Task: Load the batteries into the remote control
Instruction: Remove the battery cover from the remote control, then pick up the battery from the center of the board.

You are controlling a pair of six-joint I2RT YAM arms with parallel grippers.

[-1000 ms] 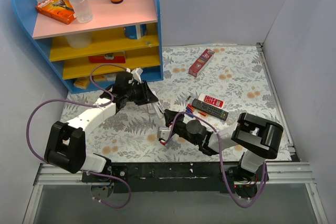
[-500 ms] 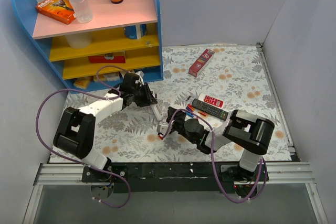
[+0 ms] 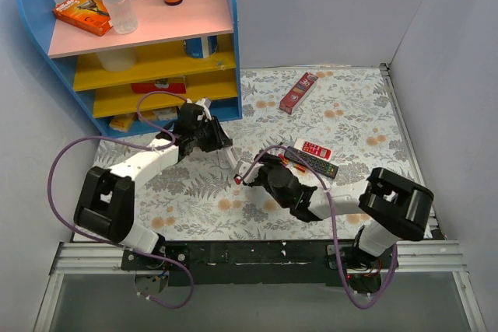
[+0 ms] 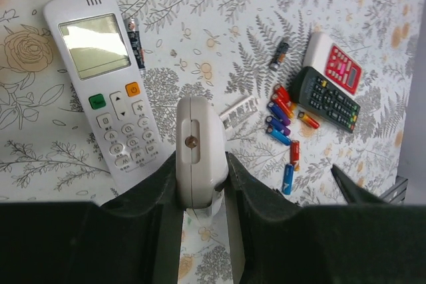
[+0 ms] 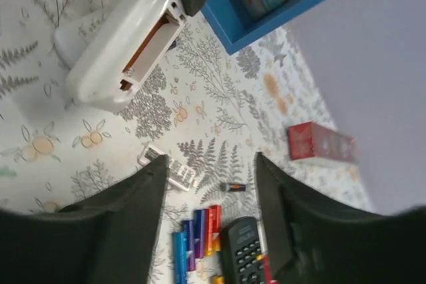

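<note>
White remote control (image 4: 197, 139) sits clenched in the left claw (image 4: 199, 176), just ahead of the released right claw (image 5: 210, 164).

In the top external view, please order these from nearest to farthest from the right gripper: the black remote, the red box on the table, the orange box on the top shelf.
From the right gripper:
1. The black remote, on the table to its right.
2. The red box, farther back and right.
3. The orange box, far back left on the pink shelf.
</note>
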